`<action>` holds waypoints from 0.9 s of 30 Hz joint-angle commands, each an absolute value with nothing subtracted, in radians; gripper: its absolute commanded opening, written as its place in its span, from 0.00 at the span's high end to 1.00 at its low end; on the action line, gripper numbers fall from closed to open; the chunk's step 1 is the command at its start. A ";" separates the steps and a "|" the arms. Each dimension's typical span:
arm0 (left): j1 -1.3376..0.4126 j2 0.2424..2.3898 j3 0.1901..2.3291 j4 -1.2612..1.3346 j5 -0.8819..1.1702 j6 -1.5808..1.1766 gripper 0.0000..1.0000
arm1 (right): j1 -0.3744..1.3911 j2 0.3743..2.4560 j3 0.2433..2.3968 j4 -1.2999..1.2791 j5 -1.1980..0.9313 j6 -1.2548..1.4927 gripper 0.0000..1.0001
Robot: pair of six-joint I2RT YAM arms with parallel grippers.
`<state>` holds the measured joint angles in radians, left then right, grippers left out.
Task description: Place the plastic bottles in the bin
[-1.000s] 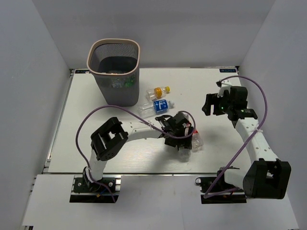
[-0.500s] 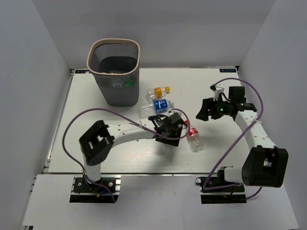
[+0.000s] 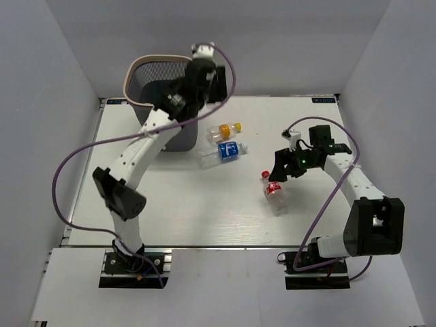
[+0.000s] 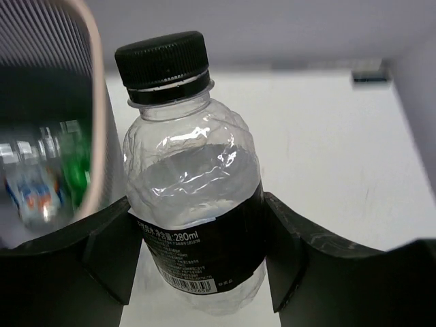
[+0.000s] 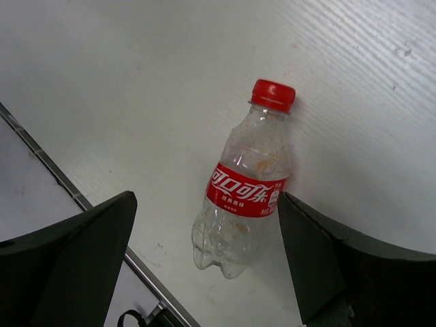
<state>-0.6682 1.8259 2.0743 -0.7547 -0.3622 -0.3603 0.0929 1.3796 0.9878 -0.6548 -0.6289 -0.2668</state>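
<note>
Plastic bottles in three places: one gripped in the left end effector [image 4: 197,262], some down in the bin [image 3: 127,85], three lying on the bench [image 3: 191,218].

Only from the left wrist: the held black-capped bottle [image 4: 191,170], clear and crinkled with a black label, upright, pinched at the label between both fingers, just right of the bin's beige rim. Past that rim, blurred inside the mesh, a green bottle [image 4: 76,160] and one with a blue label.

From above, the held bottle hidden under the left end effector itself, raised at the bin's far right corner. Left arm [image 3: 136,153] slanting across the bin's near wall.

Only from the right wrist, in detail: the red-capped bottle [image 5: 245,197], clear, dented, red label, on its side. Right end effector [image 5: 204,269] spread wide, one finger to each side of it; contact impossible to tell.

From above only: an orange-capped bottle [image 3: 225,129] and, just nearer, a blue-labelled bottle [image 3: 219,152], both on their sides close to the bin's right wall, well left of the right end effector.
</note>
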 commanded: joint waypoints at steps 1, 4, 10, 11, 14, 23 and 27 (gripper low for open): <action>-0.612 1.939 2.331 -0.781 -0.328 -0.281 0.78 | 0.109 1.364 0.951 -0.653 -0.584 -0.264 0.10; -0.531 1.979 2.447 -0.731 -0.293 -0.290 0.77 | 0.118 1.356 0.928 -0.644 -0.578 -0.259 0.10; -0.396 1.908 2.245 -0.669 -0.373 -0.383 0.67 | 0.140 1.353 0.919 -0.637 -0.568 -0.261 0.10; -0.373 1.895 2.235 -0.669 -0.373 -0.383 0.55 | 0.152 1.354 0.922 -0.635 -0.563 -0.264 0.10; -0.345 1.894 2.235 -0.693 -0.387 -0.383 0.17 | 0.166 1.373 0.925 -0.632 -0.545 -0.256 0.10; -0.353 1.812 2.237 -0.646 -0.182 -0.263 0.00 | 0.259 1.498 0.946 -0.600 -0.390 -0.207 0.10; -0.374 1.662 1.978 -0.520 0.139 -0.201 0.00 | 0.294 1.542 0.945 -0.588 -0.272 -0.210 0.10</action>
